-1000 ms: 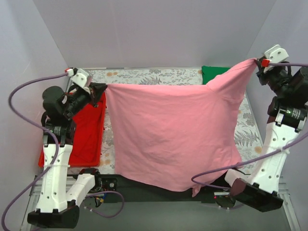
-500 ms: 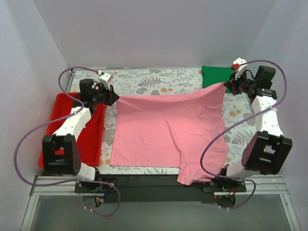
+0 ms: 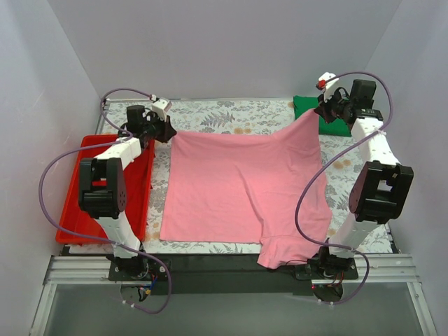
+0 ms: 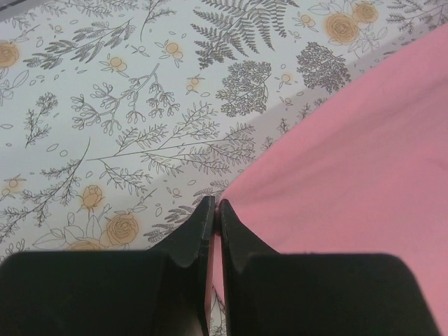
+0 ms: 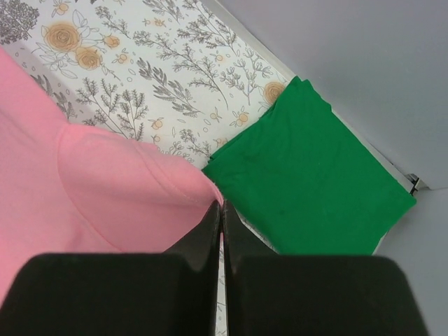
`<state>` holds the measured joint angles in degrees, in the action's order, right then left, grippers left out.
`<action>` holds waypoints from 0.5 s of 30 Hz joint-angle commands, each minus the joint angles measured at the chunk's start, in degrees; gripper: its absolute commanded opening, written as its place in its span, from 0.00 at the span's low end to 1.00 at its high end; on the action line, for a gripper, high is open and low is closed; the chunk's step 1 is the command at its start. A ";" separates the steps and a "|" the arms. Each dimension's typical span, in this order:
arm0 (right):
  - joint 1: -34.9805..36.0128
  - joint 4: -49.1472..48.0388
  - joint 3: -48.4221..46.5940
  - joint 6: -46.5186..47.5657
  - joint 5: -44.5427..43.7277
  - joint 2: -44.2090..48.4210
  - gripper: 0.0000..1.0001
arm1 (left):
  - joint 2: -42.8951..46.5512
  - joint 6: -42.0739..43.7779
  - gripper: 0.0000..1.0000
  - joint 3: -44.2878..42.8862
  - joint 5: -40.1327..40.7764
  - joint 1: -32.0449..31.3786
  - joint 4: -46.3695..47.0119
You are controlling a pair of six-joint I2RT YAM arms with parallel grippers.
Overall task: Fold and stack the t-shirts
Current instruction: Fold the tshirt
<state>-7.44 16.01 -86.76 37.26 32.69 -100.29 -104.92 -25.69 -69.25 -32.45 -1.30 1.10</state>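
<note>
Both wrist views confirm clamps: left gripper (image 4: 215,210), right gripper (image 5: 220,210) on pink shirt (image 3: 238,189) corners; overhead alone shows it overhanging the table (image 3: 224,115).

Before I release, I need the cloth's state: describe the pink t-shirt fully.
The pink t-shirt is plain, soft, unprinted fabric, spread mostly flat on the floral table. Its far corners are pinched by the shut left gripper and right gripper, the right corner lifted beside the folded green t-shirt. A near right part hangs over the table's front edge.
</note>
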 commanded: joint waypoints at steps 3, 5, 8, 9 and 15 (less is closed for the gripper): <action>0.67 0.25 3.43 3.17 -1.31 5.10 0.01 | 3.58 7.23 0.00 -0.54 -5.43 -0.19 -0.75; 0.67 1.65 5.36 3.87 -0.87 7.47 0.01 | 5.60 10.21 0.00 0.87 -7.19 -0.19 -3.82; 0.67 3.84 8.62 5.46 -0.87 12.56 0.01 | 9.20 15.65 0.00 3.76 -8.42 -0.19 -7.06; 0.67 4.90 10.02 6.59 -1.22 14.66 0.01 | 10.78 18.54 0.00 5.34 -8.60 -0.19 -8.30; 0.76 10.00 18.19 10.02 -0.87 24.16 0.01 | 16.50 29.99 0.00 11.41 -10.27 0.33 -12.17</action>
<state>-6.94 22.39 -71.70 44.34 31.22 -80.01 -92.88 -4.97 -60.10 -40.14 -1.23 -7.44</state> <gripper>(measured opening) 0.021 0.025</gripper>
